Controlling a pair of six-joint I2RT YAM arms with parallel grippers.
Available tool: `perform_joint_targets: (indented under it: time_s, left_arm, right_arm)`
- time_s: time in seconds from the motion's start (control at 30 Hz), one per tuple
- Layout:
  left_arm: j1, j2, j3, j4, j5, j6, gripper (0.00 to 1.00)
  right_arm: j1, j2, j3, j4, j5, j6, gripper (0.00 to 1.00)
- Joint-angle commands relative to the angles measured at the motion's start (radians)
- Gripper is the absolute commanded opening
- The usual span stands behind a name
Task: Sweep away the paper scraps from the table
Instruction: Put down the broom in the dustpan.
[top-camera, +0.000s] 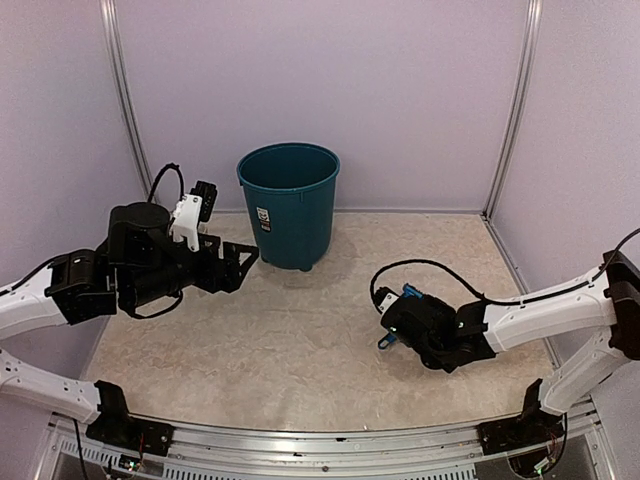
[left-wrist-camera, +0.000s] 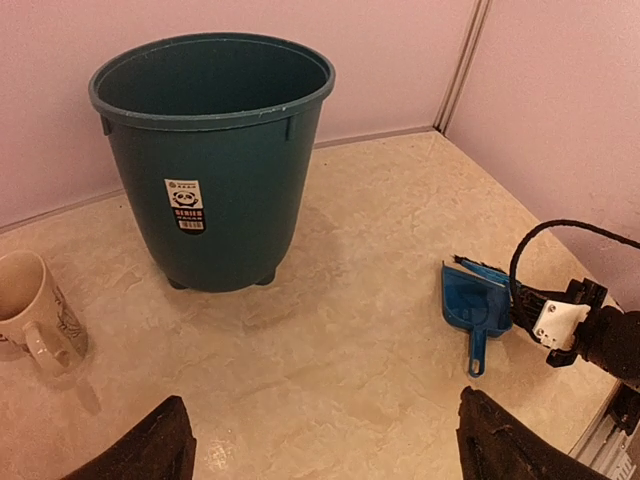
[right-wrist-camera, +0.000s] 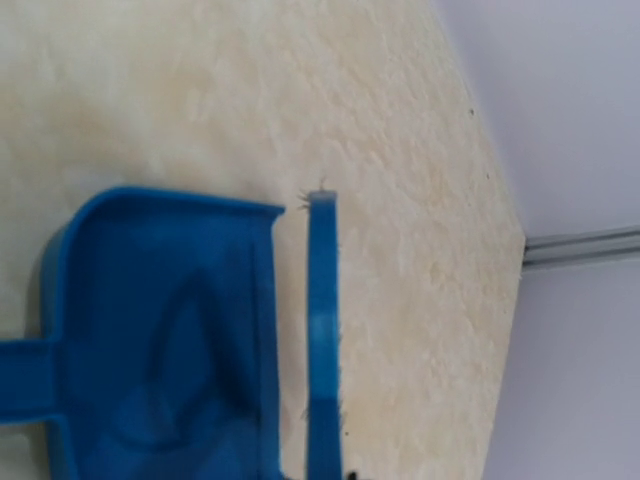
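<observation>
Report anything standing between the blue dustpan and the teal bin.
Nothing visible does. Only bare table lies between the dustpan and the bin. The mug stands on the bin's other side, off that line. No paper scraps show in any view.

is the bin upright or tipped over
Upright. The teal bin stands on its base on the table with its open rim facing up, as both the top and left wrist views show.
</observation>
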Motion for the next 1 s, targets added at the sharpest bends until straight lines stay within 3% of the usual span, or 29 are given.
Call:
perform_joint_targets:
  time_s: [0.0,0.37,0.83,0.97]
  left_arm:
    - [0.026,-0.047,-0.020,-0.087,-0.031,-0.007,0.89]
    - [0.035,-0.061,-0.043,-0.086,-0.029,-0.009,0.99]
    - [0.035,-0.062,-0.050,-0.076,-0.019,-0.005,0.99]
    - [0.035,-0.062,-0.048,-0.074,-0.020,0.000,0.99]
  right_arm:
    - [0.016,0.073,0.019,-0.018,0.104,0.061,0.00]
    - [0.051,0.182,0.050,-0.114,0.087,0.173,0.00]
    - [0.126,0.213,0.130,-0.270,0.082,0.311,0.46]
    - [0.159,0.197,0.177,-0.342,0.068,0.369,0.54]
